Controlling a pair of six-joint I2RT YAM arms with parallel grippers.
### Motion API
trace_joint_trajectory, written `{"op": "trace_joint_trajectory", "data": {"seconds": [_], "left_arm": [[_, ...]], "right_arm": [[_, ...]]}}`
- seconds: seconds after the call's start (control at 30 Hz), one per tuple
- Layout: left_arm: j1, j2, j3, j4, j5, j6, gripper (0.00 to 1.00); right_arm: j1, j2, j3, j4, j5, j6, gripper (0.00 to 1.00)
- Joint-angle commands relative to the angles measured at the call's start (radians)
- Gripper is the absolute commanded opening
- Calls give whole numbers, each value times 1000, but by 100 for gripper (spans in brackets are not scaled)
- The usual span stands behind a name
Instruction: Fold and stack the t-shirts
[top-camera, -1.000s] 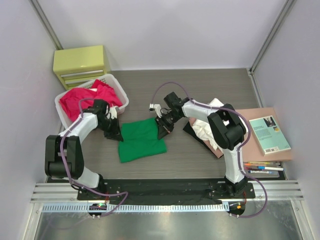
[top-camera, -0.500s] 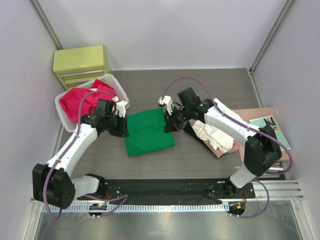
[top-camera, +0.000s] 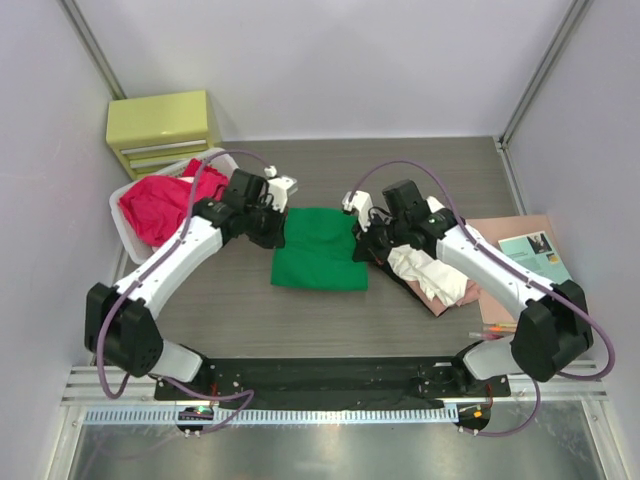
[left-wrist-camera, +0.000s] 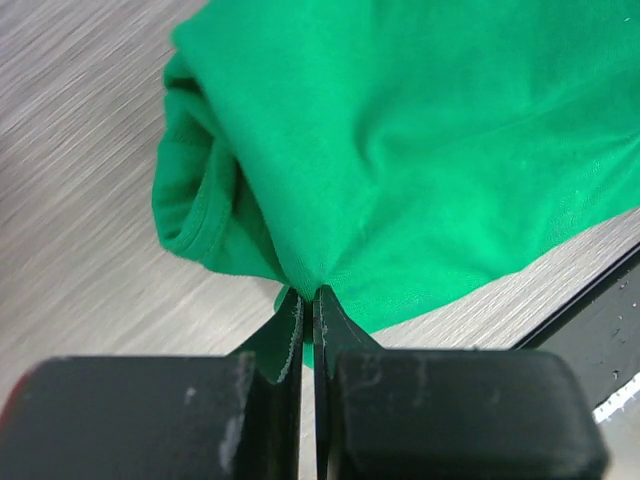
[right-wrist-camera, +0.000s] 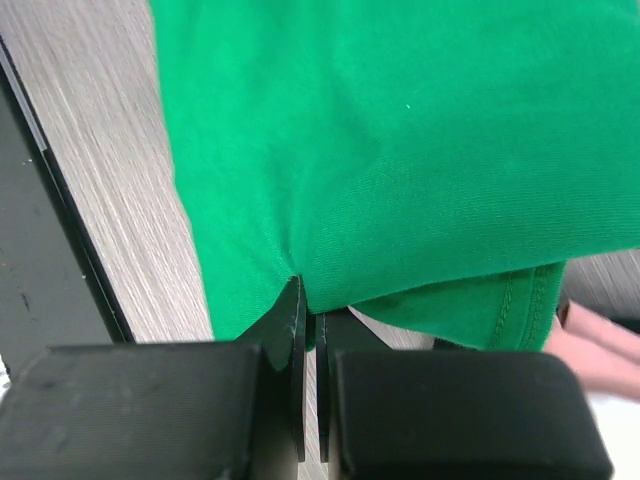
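Top camera: high, distant, looking down. Wrist cameras: close, looking past their fingertips (left-wrist-camera: 285, 330). All share the green t-shirt (top-camera: 318, 250).

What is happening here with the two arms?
The left arm and the right arm each have their jaws shut on one side edge of a folded green t-shirt at mid-table. The basket holds red shirts; a white and pink pile lies to the right.
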Motion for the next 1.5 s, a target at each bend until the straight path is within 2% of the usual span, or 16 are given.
{"op": "trace_joint_trajectory", "data": {"seconds": [0.0, 0.23, 0.37, 0.57, 0.77, 1.17, 1.4, 1.47], "left_arm": [[-67, 78, 113, 24, -20, 17, 0], [-152, 205, 309, -14, -21, 48, 0], [-208, 243, 352, 24, -23, 48, 0], [-233, 346, 515, 33, 9, 29, 0], [-233, 408, 538, 136, 12, 26, 0], [-236, 546, 644, 139, 42, -12, 0], [-268, 572, 697, 136, 26, 3, 0], [-281, 598, 774, 118, 25, 5, 0]], "right_arm": [[-36, -82, -16, 16, 32, -16, 1], [-118, -145, -28, -44, 45, -44, 1], [-180, -197, -45, -61, 51, -56, 1], [-220, -262, -64, -99, 94, -73, 1], [-306, -363, -70, -186, 112, -111, 1], [-418, -579, -213, -274, 146, -124, 1], [-480, -593, -231, -268, 124, -137, 1], [-495, -570, -229, -262, 126, -145, 1]]}}
